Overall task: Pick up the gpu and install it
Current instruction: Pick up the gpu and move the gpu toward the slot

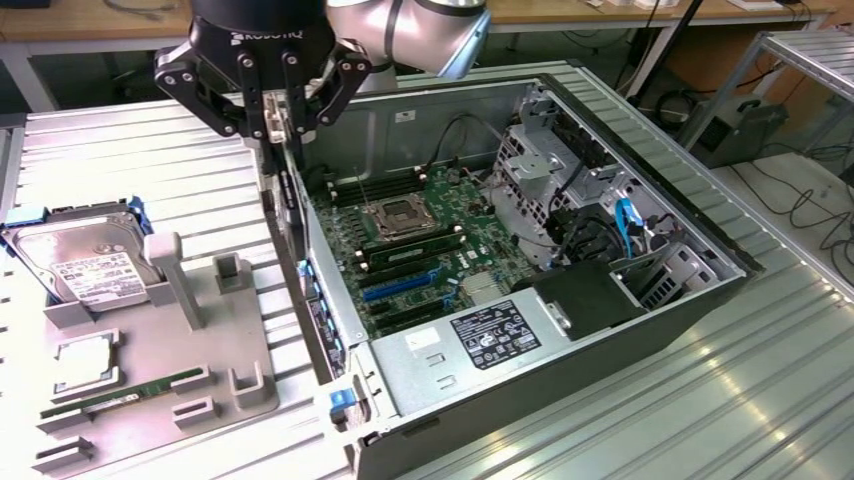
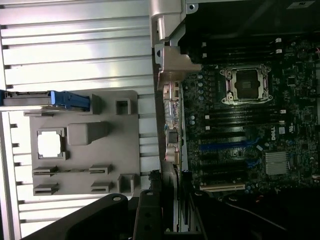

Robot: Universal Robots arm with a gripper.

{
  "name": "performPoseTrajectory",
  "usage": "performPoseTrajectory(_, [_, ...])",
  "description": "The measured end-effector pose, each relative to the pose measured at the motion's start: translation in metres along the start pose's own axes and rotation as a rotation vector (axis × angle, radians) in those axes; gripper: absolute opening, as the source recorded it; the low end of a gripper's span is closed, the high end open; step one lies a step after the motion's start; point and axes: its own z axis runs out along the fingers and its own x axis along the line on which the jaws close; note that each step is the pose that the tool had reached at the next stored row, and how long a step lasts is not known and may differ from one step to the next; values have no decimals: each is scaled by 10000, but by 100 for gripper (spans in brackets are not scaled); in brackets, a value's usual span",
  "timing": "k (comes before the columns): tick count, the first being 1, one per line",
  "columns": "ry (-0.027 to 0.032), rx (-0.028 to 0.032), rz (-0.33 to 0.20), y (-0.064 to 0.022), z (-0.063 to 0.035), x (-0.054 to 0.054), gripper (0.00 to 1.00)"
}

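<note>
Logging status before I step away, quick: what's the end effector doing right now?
End effector: closed, holding the gpu edge-on at the open computer case.

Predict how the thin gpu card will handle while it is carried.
Likely stiff: the gpu hangs straight and edge-on, without sagging. Probably light, being a thin board. Possibly fragile: it looks like a circuit card with a heatsink, clamped only at its upper end.
</note>
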Motion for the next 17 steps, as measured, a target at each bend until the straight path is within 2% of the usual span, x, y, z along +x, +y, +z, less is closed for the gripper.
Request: performPoseTrajectory(17, [0, 1, -1, 7, 4, -101, 26])
